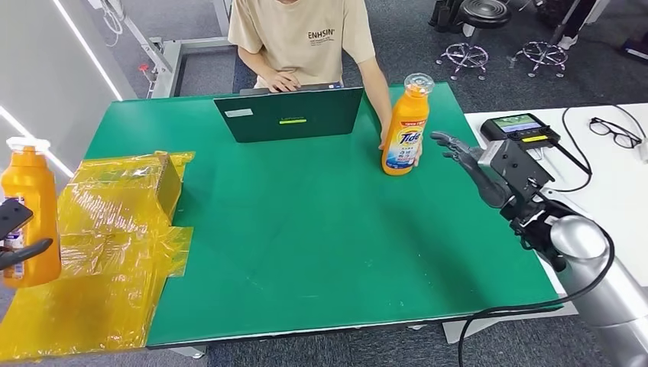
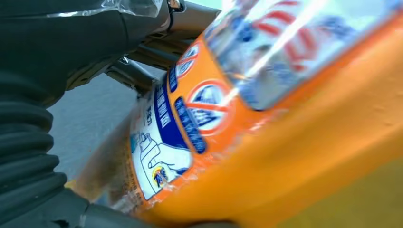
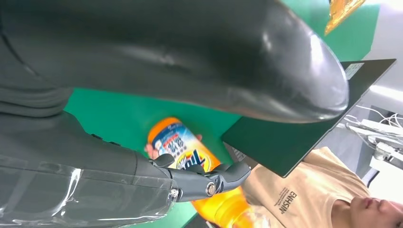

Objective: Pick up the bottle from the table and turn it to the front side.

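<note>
An orange Tide bottle (image 1: pixel 403 126) stands upright on the green table (image 1: pixel 306 245) at the far right, its label facing me. A person's hand (image 1: pixel 417 156) rests against its lower part from behind. My right hand (image 1: pixel 468 157) hovers just right of that bottle, a short gap away, holding nothing, fingers stretched toward it. In the right wrist view the dark fingers (image 3: pixel 209 183) lie in front of the bottle (image 3: pixel 183 147). At the left edge my left hand (image 1: pixel 15 220) grips a second orange bottle (image 1: pixel 32 206) with a white cap, upright, off the table. Its label (image 2: pixel 161 147) is close up in the left wrist view.
A person in a beige shirt (image 1: pixel 302 34) sits at the far side behind a dark green laptop (image 1: pixel 290 115). Crumpled yellow plastic wrap around a box (image 1: pixel 115 229) covers the table's left end. A white side table on the right carries a device (image 1: pixel 520 126), glasses (image 1: pixel 615 131) and cables.
</note>
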Controlling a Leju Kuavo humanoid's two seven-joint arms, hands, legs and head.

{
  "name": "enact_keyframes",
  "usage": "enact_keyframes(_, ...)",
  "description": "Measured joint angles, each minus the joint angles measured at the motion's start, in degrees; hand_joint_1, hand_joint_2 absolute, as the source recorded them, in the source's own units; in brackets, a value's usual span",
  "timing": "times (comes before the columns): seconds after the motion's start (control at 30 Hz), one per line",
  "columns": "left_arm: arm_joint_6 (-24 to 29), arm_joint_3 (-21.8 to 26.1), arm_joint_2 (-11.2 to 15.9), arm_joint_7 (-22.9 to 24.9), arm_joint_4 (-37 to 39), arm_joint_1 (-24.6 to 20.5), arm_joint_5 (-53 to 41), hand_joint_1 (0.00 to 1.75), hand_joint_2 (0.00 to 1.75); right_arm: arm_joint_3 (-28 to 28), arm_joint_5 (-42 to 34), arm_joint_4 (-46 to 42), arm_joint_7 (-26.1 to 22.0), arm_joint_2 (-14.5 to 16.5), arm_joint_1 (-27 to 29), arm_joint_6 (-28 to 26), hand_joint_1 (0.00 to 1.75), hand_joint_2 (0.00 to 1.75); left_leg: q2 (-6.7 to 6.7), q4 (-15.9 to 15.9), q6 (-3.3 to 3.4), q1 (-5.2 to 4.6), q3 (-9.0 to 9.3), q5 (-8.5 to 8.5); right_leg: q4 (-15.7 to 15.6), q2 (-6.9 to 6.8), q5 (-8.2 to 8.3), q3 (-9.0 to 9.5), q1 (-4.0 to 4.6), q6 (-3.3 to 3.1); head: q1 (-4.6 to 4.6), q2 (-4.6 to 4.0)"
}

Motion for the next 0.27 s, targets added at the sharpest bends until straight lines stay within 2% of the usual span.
enact_keyframes(0.1,-0.8,-0.1,-0.5,-0.8,2.0,0.0,0.2,0.00,0.00,-0.7,0.1,-0.9,0.4,0.0,0.9,-0.4,0.00,0.00,-0.09,0.0,0.00,0.00,0.00,0.00,0.0,-0.10,-0.01,0.00,-0.01,0.00,0.01,0.00)
enact_keyframes(0.27,-1.0,-0.2,-1.5,-1.7,3.9,0.2,0.8,0.00,0.00,-1.5,1.0,-1.7,0.3,0.0,2.3,-1.2,0.00,0.00,-0.11,0.0,0.00,-0.01,-0.01,0.00,0.0,-0.09,0.00,0.10,-0.01,0.01,0.01,0.00)
